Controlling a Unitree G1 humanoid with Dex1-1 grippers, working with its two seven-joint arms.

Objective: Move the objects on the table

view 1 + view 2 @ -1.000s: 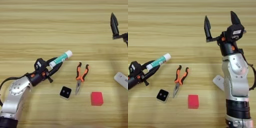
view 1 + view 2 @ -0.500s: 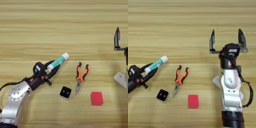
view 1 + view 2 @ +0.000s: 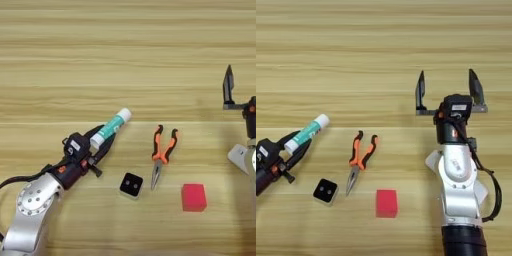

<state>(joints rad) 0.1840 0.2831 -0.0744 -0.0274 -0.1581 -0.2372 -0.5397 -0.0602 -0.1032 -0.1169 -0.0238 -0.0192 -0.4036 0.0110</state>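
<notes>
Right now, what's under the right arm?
A white oblong device lies on the table beneath the right arm, only its corners showing; the rest is covered. The right gripper is open above it.

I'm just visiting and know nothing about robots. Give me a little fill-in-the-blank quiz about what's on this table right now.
1. The left gripper has its fingers around the white-and-green ____.
2. The foam cube is coloured ____.
3. The pliers have ____ handles.
4. The small black block has ____ holes in its top.

Missing words: tube; red; orange; two
</notes>
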